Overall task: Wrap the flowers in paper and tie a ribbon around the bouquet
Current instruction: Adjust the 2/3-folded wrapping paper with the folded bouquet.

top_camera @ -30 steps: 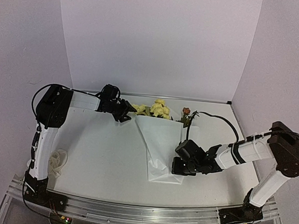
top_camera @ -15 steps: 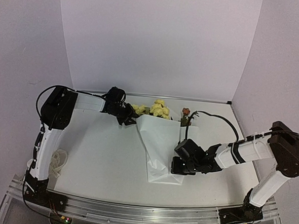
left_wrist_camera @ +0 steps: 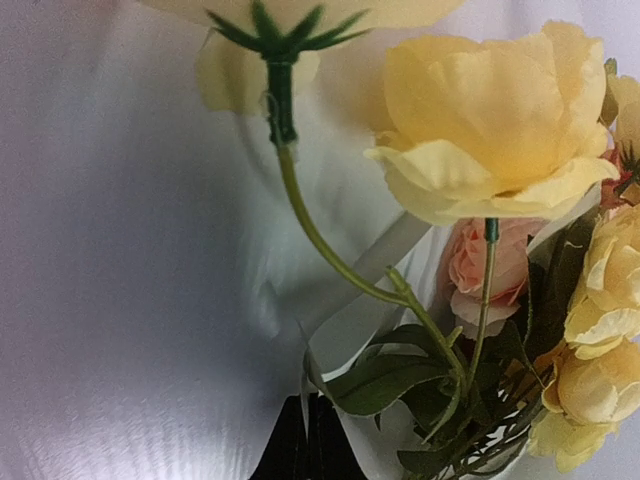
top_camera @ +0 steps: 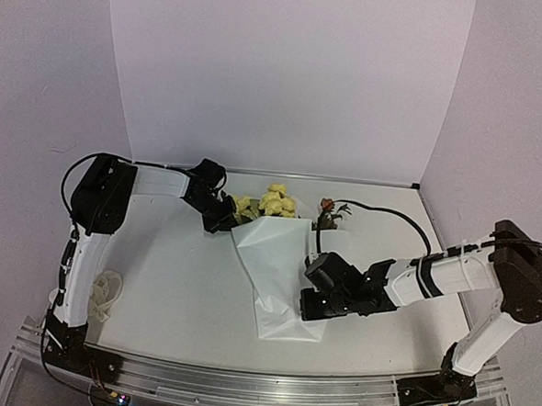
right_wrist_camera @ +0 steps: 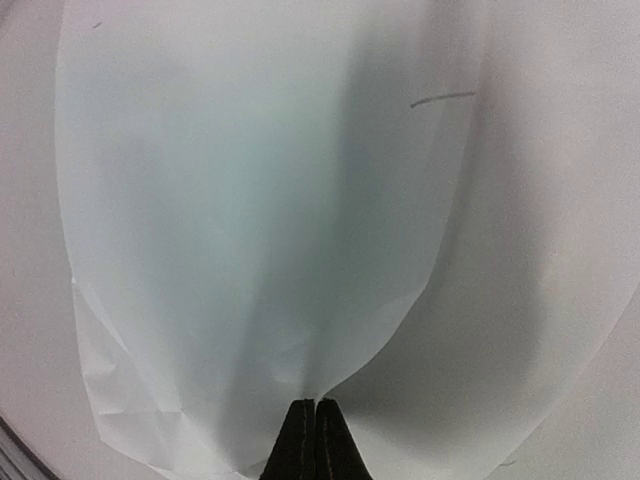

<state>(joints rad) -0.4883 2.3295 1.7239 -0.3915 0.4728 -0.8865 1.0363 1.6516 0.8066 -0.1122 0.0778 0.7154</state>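
White paper (top_camera: 281, 268) lies as a cone at table (top_camera: 183, 280) centre, flowers (top_camera: 271, 203) poking out at its 12 o'clock. At its 10 o'clock corner, left gripper (top_camera: 222, 220) is pressed together on the sheet. The right gripper (top_camera: 313, 302) pinches the 4 o'clock edge. The ribbon (top_camera: 107, 292) is heaped at the table's 8 o'clock.

Top view. We are looking down into a booth closed by 3 plain panels: a back wall (top_camera: 279, 75), a left wall (top_camera: 39, 78) and a right wall (top_camera: 521, 99), all showing a pale lilac-white tint. A white table (top_camera: 183, 290) is filling the base of the booth and is meeting the back wall along a thin grey seam (top_camera: 373, 182). An aluminium rail (top_camera: 242, 382) is running along the table's near edge. Soft, even light is spreading over every surface, leaving only faint shadows.
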